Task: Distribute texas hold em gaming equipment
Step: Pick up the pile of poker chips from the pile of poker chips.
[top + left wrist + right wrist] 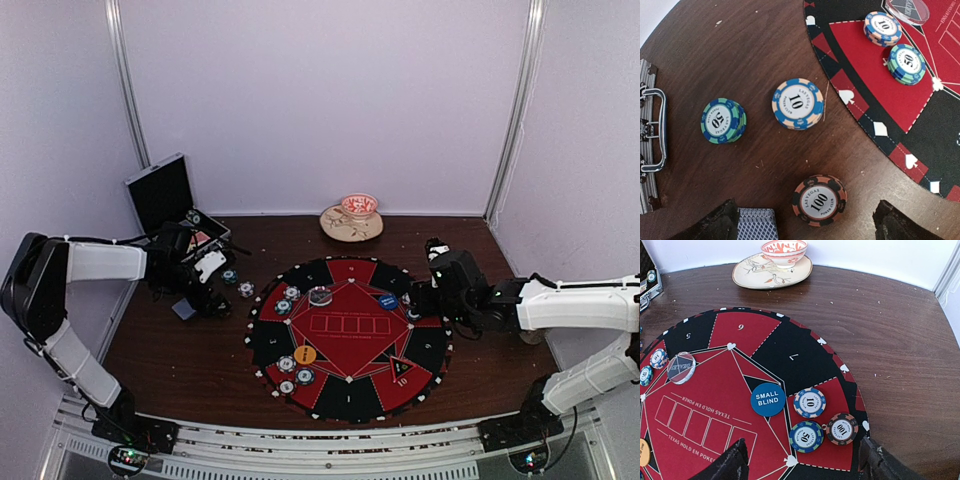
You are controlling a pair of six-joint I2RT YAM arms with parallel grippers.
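In the left wrist view, three stacks of poker chips stand on the bare wood: a 100 stack [819, 200], a 10 stack [797, 103] and a 50 stack [723, 120]. My left gripper [805, 227] is open, its fingers either side of the 100 stack without touching it. A deck of grey-blue playing cards [756, 225] lies against its left finger. My right gripper [805, 465] hangs open above a 10 stack [810, 402], a 50 stack [806, 436] and a 100 stack [842, 428] on the mat [785, 350]. Next to them lies a blue SMALL BLIND disc [768, 399].
The round red-and-black mat [345, 395] also carries a clear dealer button [320, 295], an orange disc [305, 354] and more chip stacks [286, 364]. An open black case [165, 195] stands at the back left. A plate with a bowl [352, 220] sits by the back wall.
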